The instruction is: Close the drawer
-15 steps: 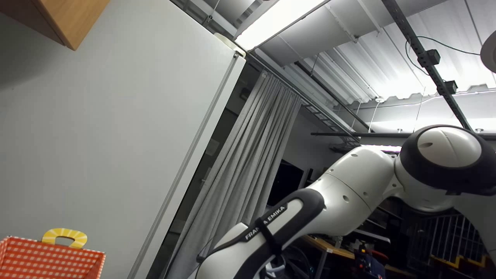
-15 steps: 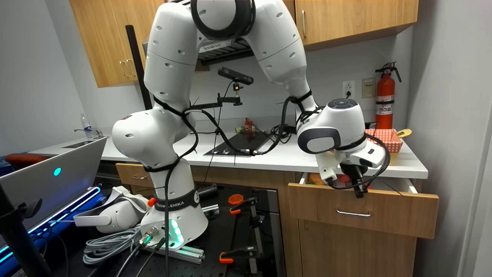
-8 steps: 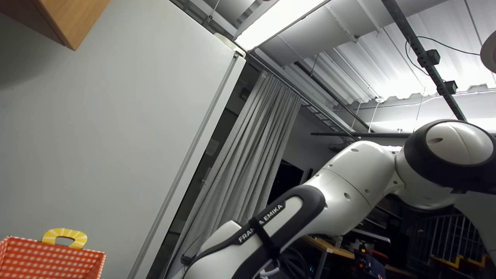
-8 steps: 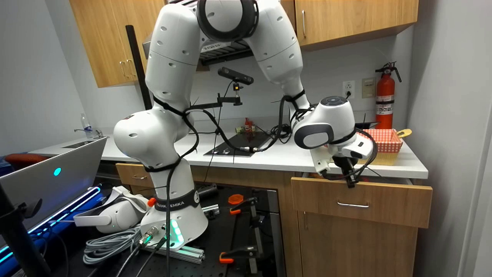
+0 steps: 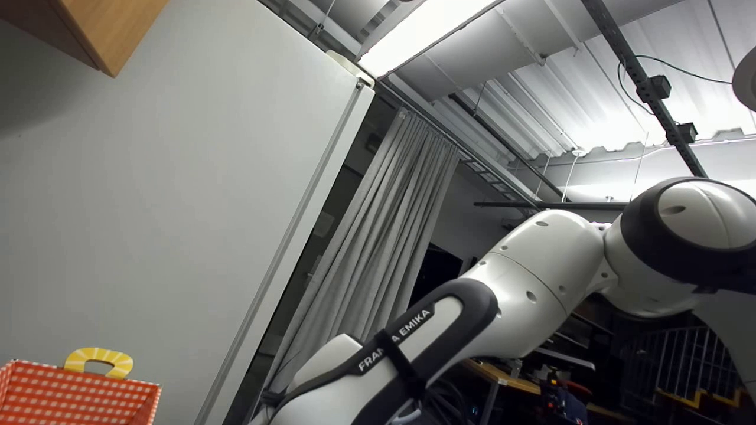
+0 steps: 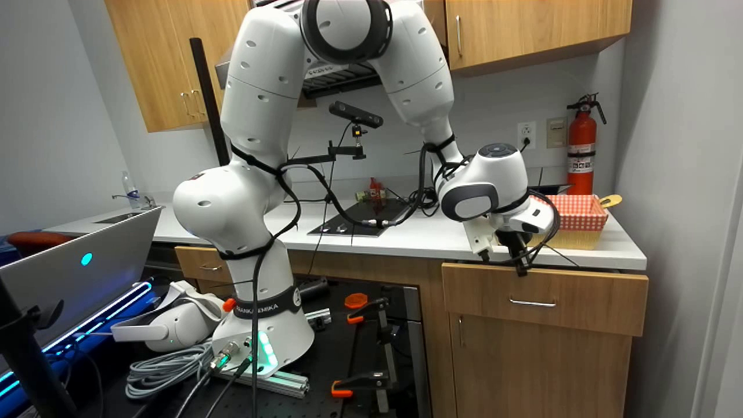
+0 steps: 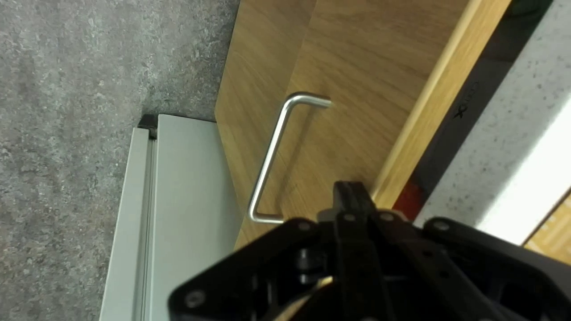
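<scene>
The wooden drawer (image 6: 586, 302) shows in an exterior view just under the white countertop. In the wrist view, the drawer front (image 7: 361, 89) stands a narrow gap out from the counter edge, with something dark and something red visible in the gap. Its silver bar handle (image 7: 270, 156) is left of my gripper (image 7: 350, 187). The gripper is shut with its fingers together and nothing between them. Its tips are against or very close to the drawer front near the top edge. In an exterior view the gripper (image 6: 522, 271) is at the drawer's top edge.
The white countertop (image 6: 406, 247) overhangs above. A red checkered basket (image 6: 574, 213) stands on it behind the wrist, and shows in both exterior views (image 5: 71, 395). A fire extinguisher (image 6: 581, 151) is at the back right. A grey wall (image 6: 679, 203) is to the right.
The drawer has slid inward from clearly open to a narrow gap, hiding its contents in the exterior view. The gripper and arm have moved back toward the counter along with it.
</scene>
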